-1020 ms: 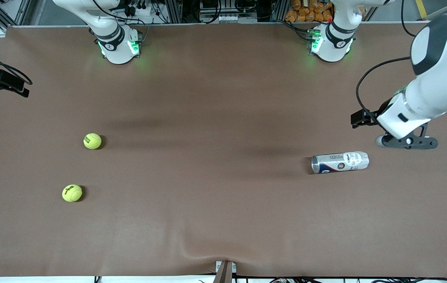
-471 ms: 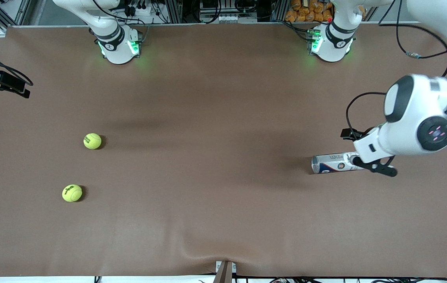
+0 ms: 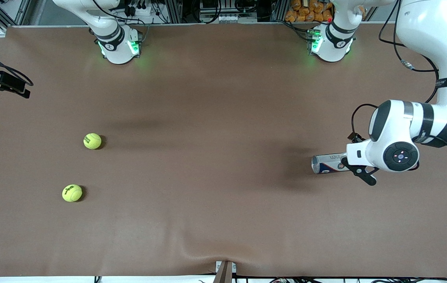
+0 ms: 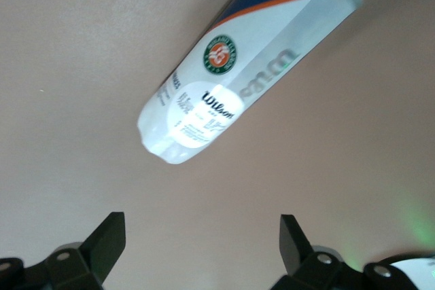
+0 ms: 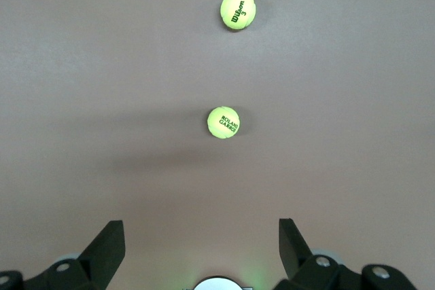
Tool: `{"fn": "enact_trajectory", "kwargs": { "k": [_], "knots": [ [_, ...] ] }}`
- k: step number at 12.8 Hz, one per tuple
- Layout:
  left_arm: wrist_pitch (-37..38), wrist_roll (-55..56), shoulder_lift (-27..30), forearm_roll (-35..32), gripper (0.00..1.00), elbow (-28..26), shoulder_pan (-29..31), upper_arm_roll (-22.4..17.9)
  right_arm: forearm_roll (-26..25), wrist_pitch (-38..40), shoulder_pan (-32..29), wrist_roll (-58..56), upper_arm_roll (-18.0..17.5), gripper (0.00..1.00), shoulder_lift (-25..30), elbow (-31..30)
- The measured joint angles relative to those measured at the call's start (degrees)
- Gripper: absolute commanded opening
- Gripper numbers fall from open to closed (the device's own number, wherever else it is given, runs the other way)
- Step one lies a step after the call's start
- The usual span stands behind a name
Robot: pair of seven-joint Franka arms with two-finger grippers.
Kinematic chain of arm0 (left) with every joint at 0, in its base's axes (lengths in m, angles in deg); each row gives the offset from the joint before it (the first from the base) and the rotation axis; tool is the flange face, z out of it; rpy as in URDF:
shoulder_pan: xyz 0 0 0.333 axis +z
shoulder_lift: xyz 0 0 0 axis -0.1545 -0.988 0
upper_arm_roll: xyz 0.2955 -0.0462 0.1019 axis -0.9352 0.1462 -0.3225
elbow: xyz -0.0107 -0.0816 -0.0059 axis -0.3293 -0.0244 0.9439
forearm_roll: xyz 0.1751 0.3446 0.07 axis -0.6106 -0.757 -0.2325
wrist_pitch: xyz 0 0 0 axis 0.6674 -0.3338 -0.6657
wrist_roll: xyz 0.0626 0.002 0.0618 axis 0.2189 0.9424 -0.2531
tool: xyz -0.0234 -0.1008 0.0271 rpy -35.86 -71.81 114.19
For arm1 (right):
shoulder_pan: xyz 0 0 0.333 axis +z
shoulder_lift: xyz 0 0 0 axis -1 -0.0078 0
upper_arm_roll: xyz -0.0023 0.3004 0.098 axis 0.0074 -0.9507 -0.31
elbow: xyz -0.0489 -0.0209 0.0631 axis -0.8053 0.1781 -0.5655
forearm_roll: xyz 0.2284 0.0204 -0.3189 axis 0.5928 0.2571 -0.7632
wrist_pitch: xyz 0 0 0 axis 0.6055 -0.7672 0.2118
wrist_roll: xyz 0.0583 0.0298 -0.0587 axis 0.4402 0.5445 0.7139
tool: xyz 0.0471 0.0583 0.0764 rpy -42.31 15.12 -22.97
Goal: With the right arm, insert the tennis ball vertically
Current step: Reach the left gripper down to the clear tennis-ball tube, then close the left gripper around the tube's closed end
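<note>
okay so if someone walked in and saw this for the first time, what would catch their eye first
Probably the left gripper, open, low over the closed end of the tennis ball can lying on its side toward the left arm's end of the table. Next, two yellow tennis balls sit apart toward the right arm's end, under the open right gripper.

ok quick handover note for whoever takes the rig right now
Left pincer: open, empty, over the closed end of the ball can, which lies on its side toward the left arm's end of the table.
Right pincer: open, empty, up over the two tennis balls; barely seen in the front view.
Balls: one farther from the front camera, one nearer, both at the right arm's end.
Done: nothing gripped.
Left: stand the can up, pick a ball, drop it in.
</note>
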Motion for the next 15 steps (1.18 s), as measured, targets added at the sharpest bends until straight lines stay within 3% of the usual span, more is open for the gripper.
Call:
{"fn": "enact_trajectory", "kwargs": {
  "k": [2, 5, 9, 12, 15],
  "knots": [
    [-0.9, -2.8, -0.9, -6.7, 1.0, -0.9, -2.4, 0.3, 0.0, 0.0, 0.0, 0.0, 0.0, 1.0, 0.0, 0.0],
    [-8.2, -6.8, -2.7, -14.1, 1.0, -4.2, -5.9, 0.5, 0.0, 0.0, 0.0, 0.0, 0.0, 1.0, 0.0, 0.0],
    [-17.6, -7.2, -4.3, -20.9, 1.0, -10.8, -6.3, 0.6, 0.0, 0.0, 0.0, 0.0, 0.0, 1.0, 0.0, 0.0],
    [-18.6, -7.3, -4.7, -27.2, 1.0, -12.6, -7.3, 0.7, 0.0, 0.0, 0.0, 0.0, 0.1, 1.0, 0.0, 0.0],
    [-18.6, -7.4, -4.9, -28.2, 1.0, -12.9, -6.9, 0.6, 0.0, -0.1, 0.0, -0.1, 0.2, 1.0, -0.1, 0.0]
  ]
}}
